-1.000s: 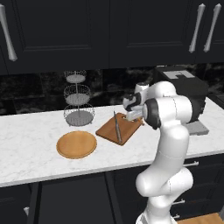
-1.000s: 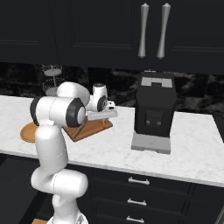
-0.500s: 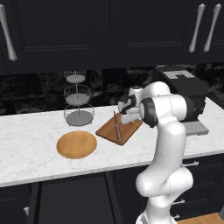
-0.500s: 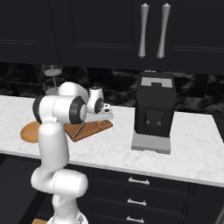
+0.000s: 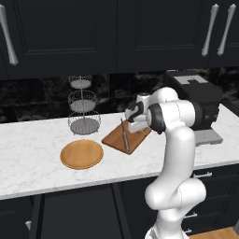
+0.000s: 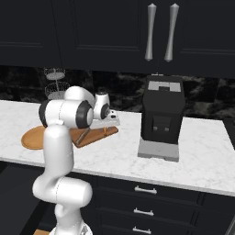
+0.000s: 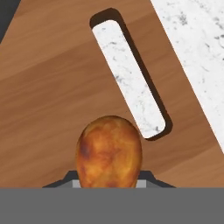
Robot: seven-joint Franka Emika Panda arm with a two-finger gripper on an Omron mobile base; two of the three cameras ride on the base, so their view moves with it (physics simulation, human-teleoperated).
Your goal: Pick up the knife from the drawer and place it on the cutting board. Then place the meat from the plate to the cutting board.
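The hand point(image 7: 108, 186) is pinching the meat point(image 7: 109, 151), its two tips pressed in against the drumstick's lower end at six o'clock of the hand view. The meat is hanging just over the cutting board point(image 7: 52, 100), with the board's slot handle point(image 7: 131, 74) running from about twelve o'clock down to three o'clock beside it.

To do this step well, I judge the hand should be lowering until the meat is resting on bare wood, clear of the slot and of the knife point(image 5: 124, 135), and only then spreading its tips, so the small piece is not rolling off.

The meat is looking rounded and glossy, orange-brown with darker scorched patches; its bone end is hidden. The knife is lying on the board in the left base view, pointing toward about twelve o'clock. The plate point(image 5: 81, 154) is sitting bare on the desk point(image 5: 32, 154) at about eight o'clock from the board, just beside it, and the coffee machine point(image 6: 163, 114) is standing well apart at the board's three o'clock in the right base view.
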